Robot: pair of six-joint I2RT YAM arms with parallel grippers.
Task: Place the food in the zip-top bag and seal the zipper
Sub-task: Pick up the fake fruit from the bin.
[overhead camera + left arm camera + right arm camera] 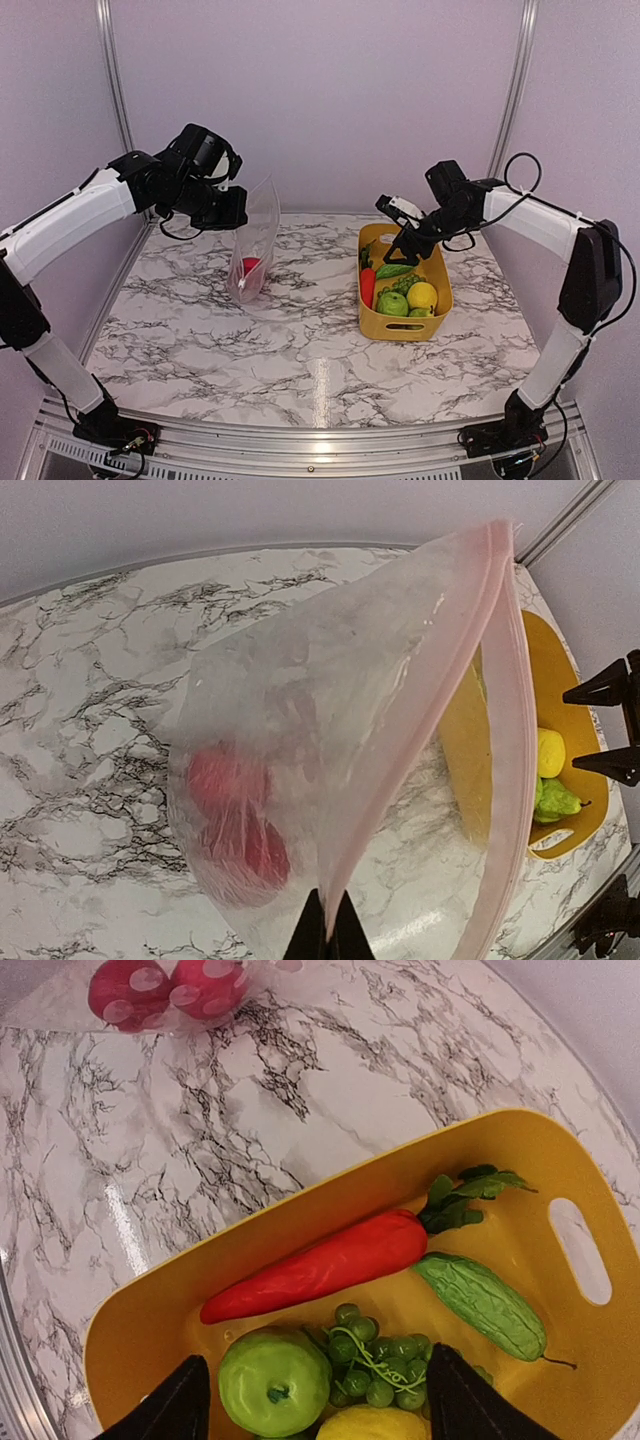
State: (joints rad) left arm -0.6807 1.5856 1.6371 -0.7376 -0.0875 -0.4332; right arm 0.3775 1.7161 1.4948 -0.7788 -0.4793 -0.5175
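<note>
My left gripper is shut on the pink zipper edge of the clear zip-top bag and holds it upright with its mouth open. Red fruit lies in the bag's bottom on the table. My right gripper is open and empty above the yellow basket. In the basket lie a red carrot, a green apple, green grapes, a lemon and a green bumpy gourd.
The marble table spreads around bag and basket. Metal frame posts and lilac walls close the back. A metal rail runs along the near edge.
</note>
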